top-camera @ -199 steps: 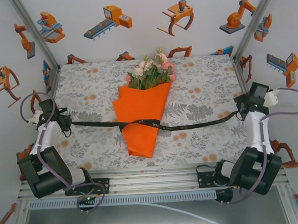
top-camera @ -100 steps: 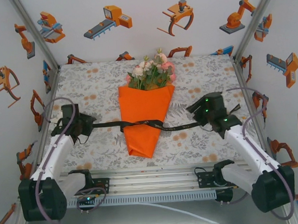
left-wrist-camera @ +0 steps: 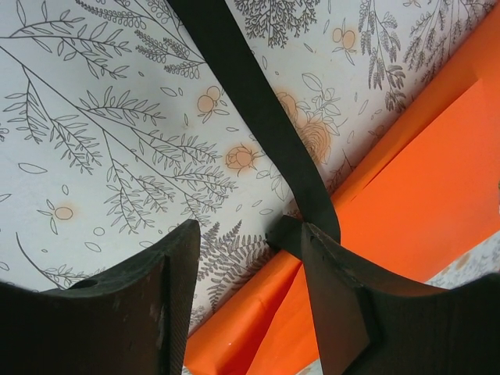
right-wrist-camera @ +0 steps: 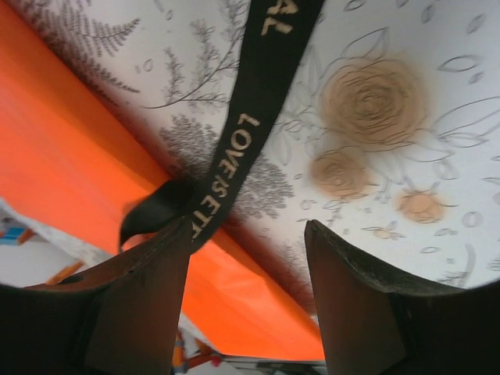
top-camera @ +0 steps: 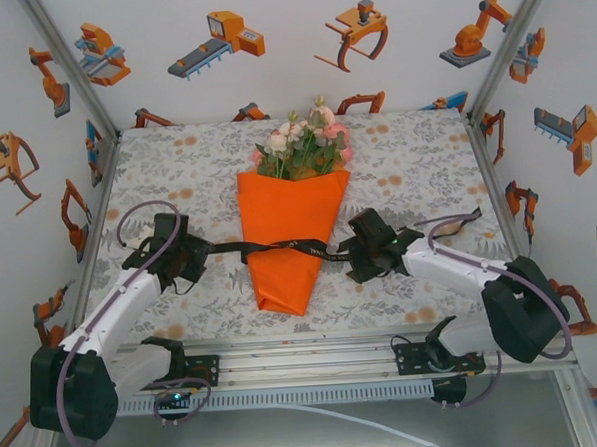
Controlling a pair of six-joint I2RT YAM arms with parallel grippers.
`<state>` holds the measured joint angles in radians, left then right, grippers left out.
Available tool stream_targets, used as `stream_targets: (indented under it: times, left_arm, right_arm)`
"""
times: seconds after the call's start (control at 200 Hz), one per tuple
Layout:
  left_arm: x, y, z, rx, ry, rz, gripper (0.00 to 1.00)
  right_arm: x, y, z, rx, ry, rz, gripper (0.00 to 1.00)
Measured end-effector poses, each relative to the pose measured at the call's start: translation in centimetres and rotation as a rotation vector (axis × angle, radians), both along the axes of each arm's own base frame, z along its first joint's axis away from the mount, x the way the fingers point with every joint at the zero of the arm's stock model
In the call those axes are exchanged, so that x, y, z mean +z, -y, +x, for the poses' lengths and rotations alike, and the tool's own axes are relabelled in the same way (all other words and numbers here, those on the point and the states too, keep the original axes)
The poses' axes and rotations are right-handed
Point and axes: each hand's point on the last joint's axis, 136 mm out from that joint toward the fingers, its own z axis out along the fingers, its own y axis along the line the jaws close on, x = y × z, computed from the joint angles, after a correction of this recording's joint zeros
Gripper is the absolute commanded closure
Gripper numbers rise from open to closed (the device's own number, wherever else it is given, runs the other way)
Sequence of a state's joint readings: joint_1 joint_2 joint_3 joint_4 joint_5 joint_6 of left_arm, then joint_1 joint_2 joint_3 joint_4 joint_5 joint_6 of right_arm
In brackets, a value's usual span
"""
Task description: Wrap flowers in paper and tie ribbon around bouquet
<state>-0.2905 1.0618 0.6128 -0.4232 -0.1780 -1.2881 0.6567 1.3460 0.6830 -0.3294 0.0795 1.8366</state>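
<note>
**Overhead view, read left to right.** My left pincer (top-camera: pixel 192 257) sits low over the table (top-camera: pixel 166 170), just left of the bouquet (top-camera: pixel 290 209). Its wrist view shows the jaws apart and clamped on nothing, with the black ribbon (top-camera: pixel 230 249) lying against the inner edge of one finger (left-wrist-camera: pixel 336 297). The ribbon runs across the middle of the orange paper (top-camera: pixel 281 274) cone, where its two ends cross. I cannot tell whether that crossing is a knot. The flowers (top-camera: pixel 302 143) stand out of the wide rim at the far end, and the cone's tip points toward me. My right pincer (top-camera: pixel 358 257) sits just right of the cone, jaws likewise apart and empty, with the lettered ribbon end draped at one fingertip (right-wrist-camera: pixel 156 266).

**Hazards, as I judge them.** The ribbon is thin and lies off-centre in both gaps, so a closing pincer may miss it or nip the paper edge beneath. Uneven pulls could drag the light cone sideways. They could also slide the band toward the narrow tip, where it would slip off.
</note>
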Motion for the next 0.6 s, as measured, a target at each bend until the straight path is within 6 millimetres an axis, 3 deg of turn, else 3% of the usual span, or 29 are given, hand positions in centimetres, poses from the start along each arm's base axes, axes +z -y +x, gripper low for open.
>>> stream_targets:
  times: [0.2,0.275,0.355,0.416,0.481,0.601]
  left_arm:
    - [0.0,0.0,0.0,0.000,0.002,0.004,0.46]
    - [0.0,0.0,0.0,-0.001,0.003,0.003,0.46]
    - [0.1,0.1,0.1,-0.001,0.004,0.000,0.45]
    - [0.0,0.2,0.0,0.000,0.002,-0.008,0.45]
    - [0.0,0.4,0.0,0.006,0.000,-0.025,0.44]
    - [-0.1,0.8,-0.1,0.027,-0.006,-0.060,0.40]
  right_arm:
    - [-0.5,-1.4,0.9,-0.064,0.012,0.072,0.47]
    - [-0.8,-1.7,1.1,-0.078,0.010,0.084,0.55]
    - [-1.1,-2.1,1.4,-0.092,0.015,0.101,0.70]
    - [-1.3,-2.3,1.4,-0.105,0.017,0.115,0.75]
    - [-1.7,-2.3,1.1,-0.116,0.012,0.117,0.73]
    - [-2.2,-2.0,0.8,-0.132,0.006,0.115,0.54]
